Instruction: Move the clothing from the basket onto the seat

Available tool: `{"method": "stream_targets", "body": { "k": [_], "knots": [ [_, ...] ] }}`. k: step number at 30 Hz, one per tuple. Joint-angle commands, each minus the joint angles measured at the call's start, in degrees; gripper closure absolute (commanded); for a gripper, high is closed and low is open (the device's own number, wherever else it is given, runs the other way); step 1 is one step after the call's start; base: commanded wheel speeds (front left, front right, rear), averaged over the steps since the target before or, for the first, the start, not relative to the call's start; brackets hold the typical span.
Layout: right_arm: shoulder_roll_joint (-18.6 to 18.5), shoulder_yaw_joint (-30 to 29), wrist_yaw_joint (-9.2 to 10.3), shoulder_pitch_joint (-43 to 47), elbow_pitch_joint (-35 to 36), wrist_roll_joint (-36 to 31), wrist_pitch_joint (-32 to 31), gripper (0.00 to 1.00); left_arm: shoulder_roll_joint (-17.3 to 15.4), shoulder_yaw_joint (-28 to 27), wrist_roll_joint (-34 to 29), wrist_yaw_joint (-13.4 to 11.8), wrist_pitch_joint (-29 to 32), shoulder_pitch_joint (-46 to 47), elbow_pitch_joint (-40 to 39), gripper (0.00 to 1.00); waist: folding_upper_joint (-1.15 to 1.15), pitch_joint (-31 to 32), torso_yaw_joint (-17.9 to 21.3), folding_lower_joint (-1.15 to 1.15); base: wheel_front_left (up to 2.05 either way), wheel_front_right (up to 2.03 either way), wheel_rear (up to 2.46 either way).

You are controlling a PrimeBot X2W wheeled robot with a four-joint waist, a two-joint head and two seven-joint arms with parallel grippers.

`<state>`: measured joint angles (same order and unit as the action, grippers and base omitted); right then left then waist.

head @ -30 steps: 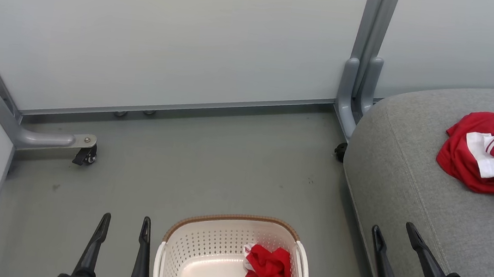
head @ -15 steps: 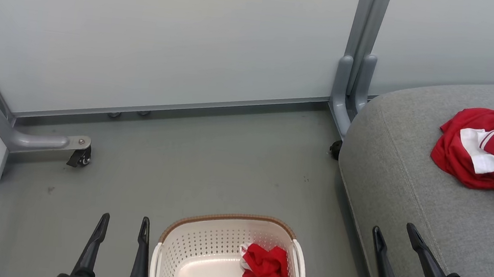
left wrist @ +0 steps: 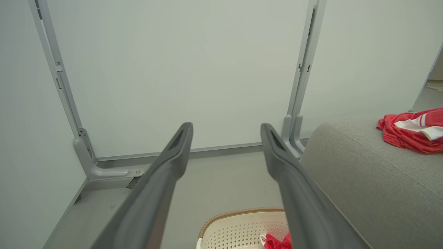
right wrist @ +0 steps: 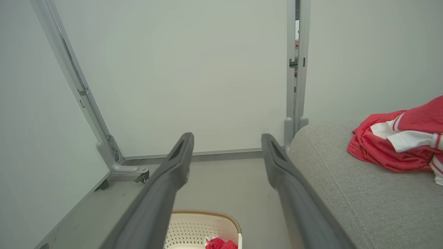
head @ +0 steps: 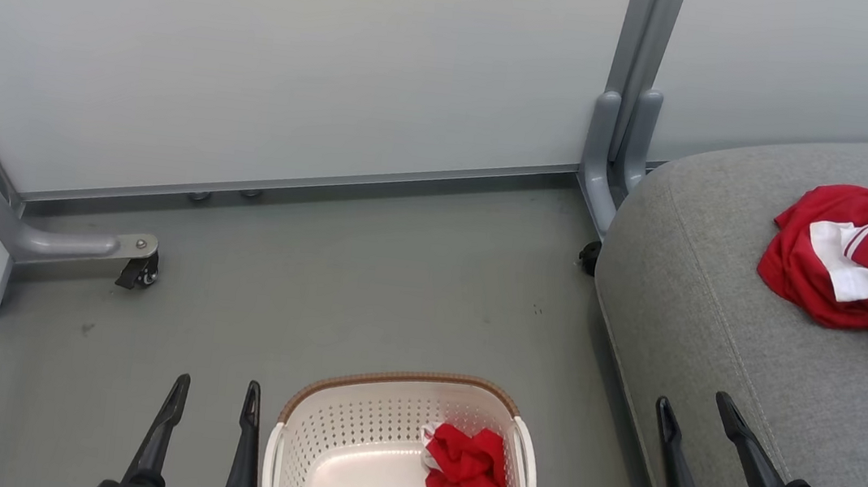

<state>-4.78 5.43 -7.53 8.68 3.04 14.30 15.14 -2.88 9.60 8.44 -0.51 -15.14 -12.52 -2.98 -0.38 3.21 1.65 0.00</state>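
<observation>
The cream basket point(head: 312, 450) with its brown rim stands on the floor at the bottom centre, its far rim also showing as the basket point(left wrist: 238, 216) and the basket point(right wrist: 204, 216). One crumpled red garment point(head: 468, 480) lies in its right half beside a bottom label. A second red and white garment point(head: 861, 263) rests on the grey seat point(head: 719, 325) at the right. My left gripper point(head: 215, 390) hangs open just left of the basket. My right gripper point(head: 693, 404) is open over the seat's front edge. Both hold nothing.
Pale partition panels close off the back and left. A grey caster foot point(head: 86, 245) sticks out onto the floor at left, and an upright post point(head: 622, 134) stands beside the seat's corner. Grey floor lies between the basket and the panels.
The whole head picture has shifted slightly, so the camera moved. Both grippers stay open and the garments lie as before.
</observation>
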Motion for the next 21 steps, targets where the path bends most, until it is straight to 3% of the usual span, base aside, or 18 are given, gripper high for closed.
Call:
{"method": "stream_targets", "body": {
  "k": [1,12,21],
  "knots": [
    [-0.1,-0.1,0.08,-0.5,-0.1,-0.1,0.0,0.0,0.0,-0.1,-0.6,0.2,0.0,0.4,0.1,0.0,0.38,-0.1,0.0,0.0,0.0,0.0,0.0],
    [-0.7,-0.1,0.08,-2.2,1.1,-0.1,0.0,0.0,0.0,1.1,0.4,1.5,0.0,1.9,1.8,0.0,0.38,-4.5,1.4,0.0,0.0,0.0,0.0],
    [-2.9,-3.2,0.08,-9.4,4.7,-0.2,0.0,0.0,-0.1,5.0,-1.3,6.3,0.0,13.2,9.1,0.0,0.38,-19.8,2.6,0.0,0.0,0.0,0.0]
  ]
}}
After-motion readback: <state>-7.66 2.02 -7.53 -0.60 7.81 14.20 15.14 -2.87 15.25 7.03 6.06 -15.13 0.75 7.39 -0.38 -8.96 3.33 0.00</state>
